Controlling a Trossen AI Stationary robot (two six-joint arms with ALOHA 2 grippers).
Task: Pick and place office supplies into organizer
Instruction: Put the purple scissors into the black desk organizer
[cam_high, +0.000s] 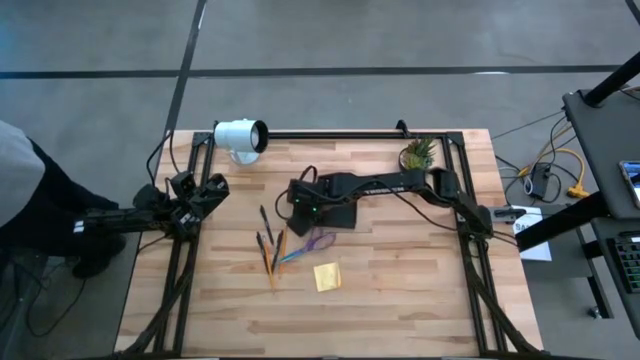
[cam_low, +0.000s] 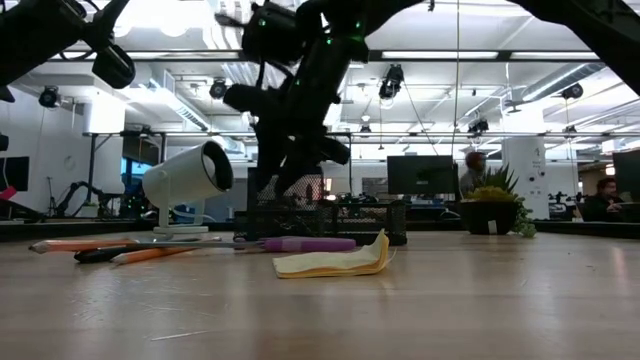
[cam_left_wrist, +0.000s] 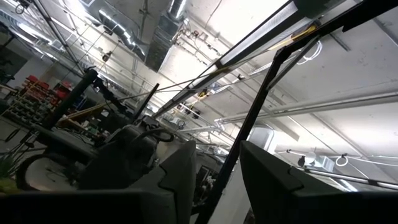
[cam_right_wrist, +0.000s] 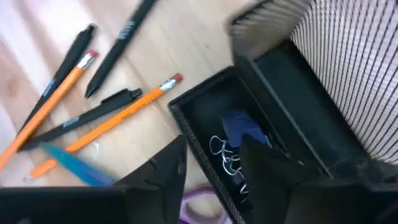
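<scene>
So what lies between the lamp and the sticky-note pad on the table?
In the high view, loose pens and pencils lie between the white lamp and the yellow sticky-note pad, beside the purple-handled scissors.

**Off-task items on and around the table**

A white lamp (cam_high: 241, 136) lies at the far edge of the wooden table (cam_high: 400, 290), left of centre. A small potted plant (cam_high: 418, 153) sits at the far right corner. Cables (cam_high: 545, 170) trail on the grey floor to the right. In the low view, monitors (cam_low: 422, 174) and a person (cam_low: 472, 170) show behind.
</scene>
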